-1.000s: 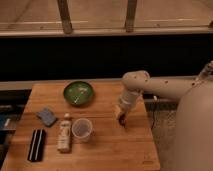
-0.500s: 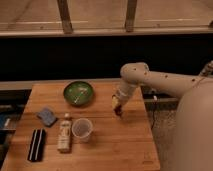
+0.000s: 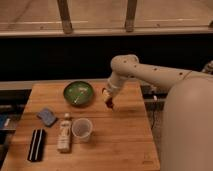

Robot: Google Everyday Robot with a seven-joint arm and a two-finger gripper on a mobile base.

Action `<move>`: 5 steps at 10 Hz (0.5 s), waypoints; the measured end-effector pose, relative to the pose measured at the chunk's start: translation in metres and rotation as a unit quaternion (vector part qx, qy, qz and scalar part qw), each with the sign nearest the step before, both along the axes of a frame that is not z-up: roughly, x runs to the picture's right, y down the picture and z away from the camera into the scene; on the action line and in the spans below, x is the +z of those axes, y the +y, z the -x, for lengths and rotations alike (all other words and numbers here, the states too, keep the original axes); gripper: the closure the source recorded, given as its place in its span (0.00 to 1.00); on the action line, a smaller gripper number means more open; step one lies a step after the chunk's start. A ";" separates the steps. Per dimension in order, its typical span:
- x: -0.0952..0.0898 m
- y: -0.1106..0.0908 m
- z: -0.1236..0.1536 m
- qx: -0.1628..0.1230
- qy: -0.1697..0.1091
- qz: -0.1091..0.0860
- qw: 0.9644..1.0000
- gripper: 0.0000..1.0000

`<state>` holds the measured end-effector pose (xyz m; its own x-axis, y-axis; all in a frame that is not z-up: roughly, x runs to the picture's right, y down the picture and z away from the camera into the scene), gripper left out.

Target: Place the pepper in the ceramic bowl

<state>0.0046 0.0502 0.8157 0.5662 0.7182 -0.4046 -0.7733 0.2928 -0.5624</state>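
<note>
Dark-red and glossy, the small slender pepper [image 3: 110, 105] hangs tip-down from the gripper [image 3: 108, 101], whose fingers are clamped tight on its upper end. The gripper points downward over the far right part of the light wooden surface [image 3: 125, 145], and the pepper appears to be lifted clear of the wood.

From a rounded joint above the gripper, the cream-coloured arm [image 3: 150, 75] runs off to the right. There it meets the robot's large pale body [image 3: 187, 125], which fills the near right corner.

Just left of the gripper, and apart from it, the round shallow green ceramic bowl [image 3: 78, 93] sits on the far middle of the surface, with pale marks inside. The pepper is outside the bowl, beside its right rim.

Nearer, a translucent plastic cup [image 3: 82, 129] stands upright. A white labelled bottle [image 3: 64, 132] is just to its left; whether the two touch cannot be told. Further left lies a small blue block [image 3: 47, 116], and a flat black oblong object [image 3: 36, 145] rests near the near left corner.

Beyond the surface runs a dark band, and above it a pale rail with two metal posts [image 3: 65, 17].
</note>
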 end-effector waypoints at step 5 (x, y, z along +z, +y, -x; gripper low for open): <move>-0.004 -0.018 0.021 -0.020 -0.029 -0.016 0.999 1.00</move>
